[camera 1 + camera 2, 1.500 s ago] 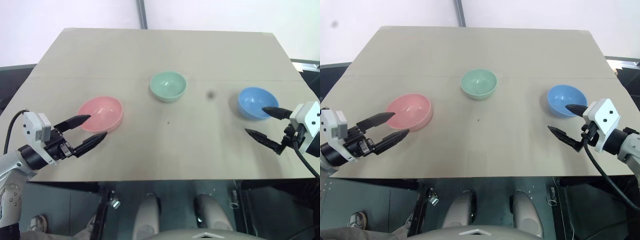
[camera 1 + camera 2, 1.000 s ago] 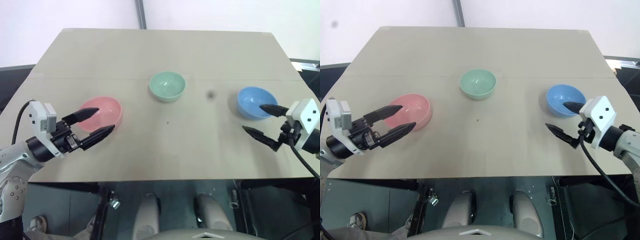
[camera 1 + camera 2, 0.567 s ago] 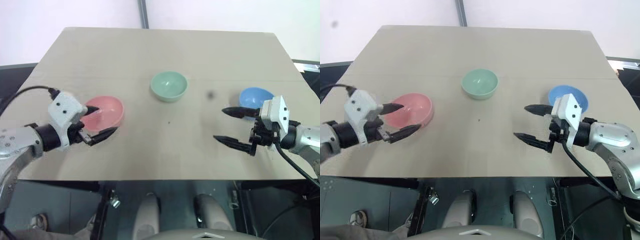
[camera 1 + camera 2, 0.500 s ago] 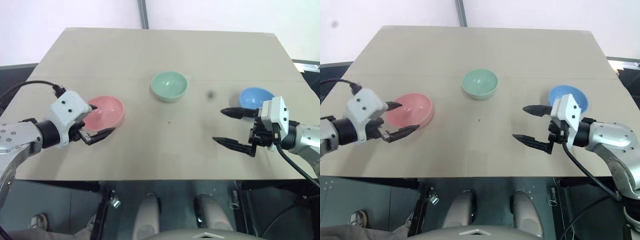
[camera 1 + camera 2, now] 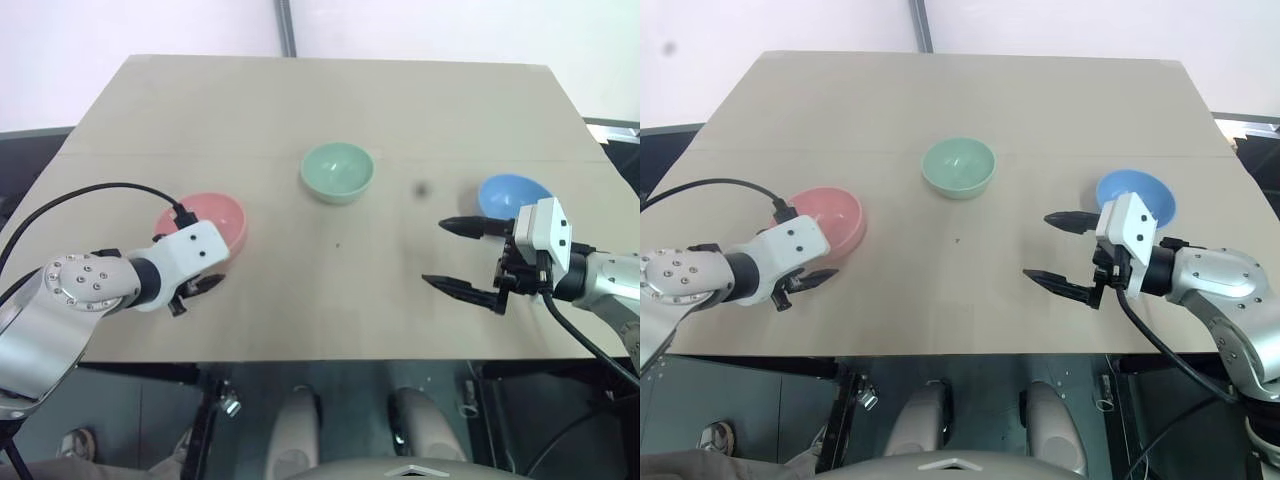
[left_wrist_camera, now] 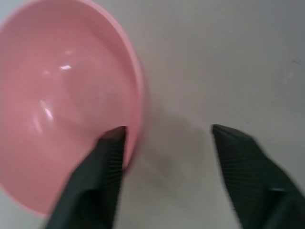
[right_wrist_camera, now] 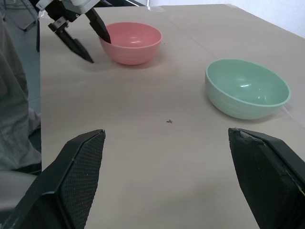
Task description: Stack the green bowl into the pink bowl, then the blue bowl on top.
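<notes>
The pink bowl [image 5: 212, 218] sits at the table's left, the green bowl [image 5: 337, 171] at the centre back and the blue bowl [image 5: 511, 193] at the right, all upright and apart. My left gripper [image 6: 169, 130] points down over the pink bowl's [image 6: 62, 105] near rim. One finger [image 6: 110, 157] is inside the bowl and the other [image 6: 238, 157] outside it, with a gap to the wall. My right gripper [image 5: 437, 254] hovers open and empty over bare table, left of the blue bowl. In the right wrist view it faces the green bowl [image 7: 247, 93] and the pink bowl [image 7: 130, 42].
The beige table [image 5: 300, 100] has bare surface between the bowls and in front of them. Its front edge runs close below both grippers, with dark floor beyond. A thin pole [image 5: 285, 25] rises behind the far edge.
My left gripper has tipped downward and dropped onto the pink bowl's near rim, its jaws narrower. My right gripper swung left, away from the blue bowl, then held still.
</notes>
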